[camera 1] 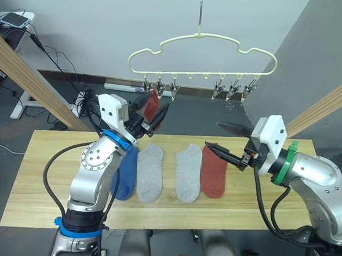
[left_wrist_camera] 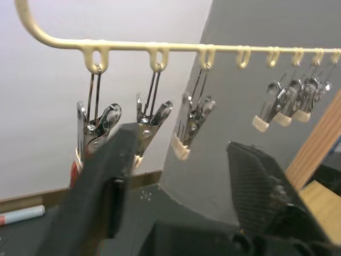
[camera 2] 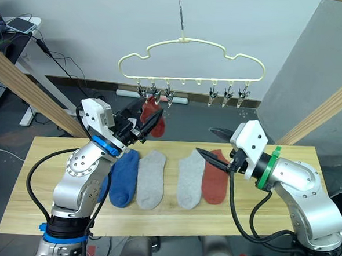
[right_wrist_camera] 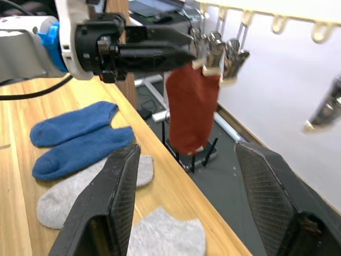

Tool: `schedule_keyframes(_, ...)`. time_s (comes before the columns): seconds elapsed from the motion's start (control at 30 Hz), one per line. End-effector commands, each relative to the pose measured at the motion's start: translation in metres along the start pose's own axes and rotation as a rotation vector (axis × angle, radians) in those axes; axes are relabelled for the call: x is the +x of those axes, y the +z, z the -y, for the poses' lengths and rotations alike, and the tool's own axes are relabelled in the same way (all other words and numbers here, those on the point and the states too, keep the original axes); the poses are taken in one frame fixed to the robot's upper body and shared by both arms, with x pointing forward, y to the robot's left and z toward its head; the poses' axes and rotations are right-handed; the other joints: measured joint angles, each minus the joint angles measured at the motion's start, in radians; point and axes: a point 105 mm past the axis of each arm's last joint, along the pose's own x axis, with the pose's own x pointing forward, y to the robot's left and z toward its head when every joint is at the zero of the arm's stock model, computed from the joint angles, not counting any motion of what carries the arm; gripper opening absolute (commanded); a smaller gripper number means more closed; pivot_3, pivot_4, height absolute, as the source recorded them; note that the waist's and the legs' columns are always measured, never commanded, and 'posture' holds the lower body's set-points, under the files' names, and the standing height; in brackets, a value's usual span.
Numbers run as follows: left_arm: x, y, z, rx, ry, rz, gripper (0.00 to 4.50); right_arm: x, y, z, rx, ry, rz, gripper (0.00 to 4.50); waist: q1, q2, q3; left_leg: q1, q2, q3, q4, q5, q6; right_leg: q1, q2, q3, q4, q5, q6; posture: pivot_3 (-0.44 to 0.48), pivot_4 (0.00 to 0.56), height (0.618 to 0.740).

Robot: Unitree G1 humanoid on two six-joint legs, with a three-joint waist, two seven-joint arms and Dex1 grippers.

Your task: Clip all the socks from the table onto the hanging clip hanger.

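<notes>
Left eye view shows us the plank table (camera 1: 34, 177) before a white wall, slanted wooden beams (camera 1: 29, 76) at either side. Blue socks (right_wrist_camera: 80, 138), two grey socks (camera 1: 150, 173) and one red sock (camera 1: 213, 171) lie in a row. Another red sock (camera 1: 152, 105) hangs from the clip hanger (camera 1: 202, 54). We see our left gripper (camera 1: 154, 116) spread just beside it, our right gripper (camera 1: 225, 140) spread above the table.

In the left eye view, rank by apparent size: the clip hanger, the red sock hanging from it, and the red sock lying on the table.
1. Pale yellow wire clip hanger, by far the widest.
2. Brick red knit sock lying flat on the light wooden plank table.
3. Brick red knit sock hanging from a clip, looking smallest, though the left hand covers part of it, so that is unsure.
</notes>
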Motion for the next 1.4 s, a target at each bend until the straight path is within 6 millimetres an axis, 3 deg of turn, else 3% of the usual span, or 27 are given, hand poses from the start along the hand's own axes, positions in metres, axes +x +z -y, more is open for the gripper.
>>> schedule_keyframes(0.03, 0.002, 0.007, 0.001, 0.034, 0.026, 0.044, 1.68, -0.008, 0.01, -0.002, -0.028, -0.011, 0.014, 2.96, 0.0, 0.0, 0.0, 0.0, 0.0, 0.0, 0.0, 0.0, 0.0, 0.0, 0.0, 0.0, 0.0, 0.0, 0.0, -0.293, 0.367, 0.732)
schedule_keyframes(0.5, 0.019, -0.005, -0.01, 0.009, 0.11, 0.047, 1.68, -0.013, 0.016, 0.006, -0.03, -0.05, 0.01, 2.96, -0.018, 0.0, 0.0, -0.001, 0.0, 0.0, 0.0, 0.0, 0.0, 0.0, 0.0, 0.0, -0.001, 0.0, 0.001, -0.318, 0.364, 0.732)
schedule_keyframes(0.8, 0.035, 0.001, -0.02, 0.013, 0.128, 0.098, 1.68, -0.012, 0.019, 0.003, -0.012, -0.028, 0.028, 2.96, -0.026, 0.0, 0.0, -0.001, 0.0, 0.0, 0.001, 0.0, 0.001, 0.0, 0.0, 0.0, -0.001, 0.0, 0.001, -0.326, 0.365, 0.732)
schedule_keyframes(1.4, 0.041, 0.014, -0.021, 0.006, 0.143, 0.143, 1.68, -0.008, 0.024, -0.002, 0.012, 0.017, 0.054, 2.96, -0.027, 0.0, 0.0, -0.001, 0.0, 0.0, 0.001, 0.0, 0.001, 0.0, 0.0, 0.0, -0.001, 0.0, 0.001, -0.324, 0.367, 0.732)
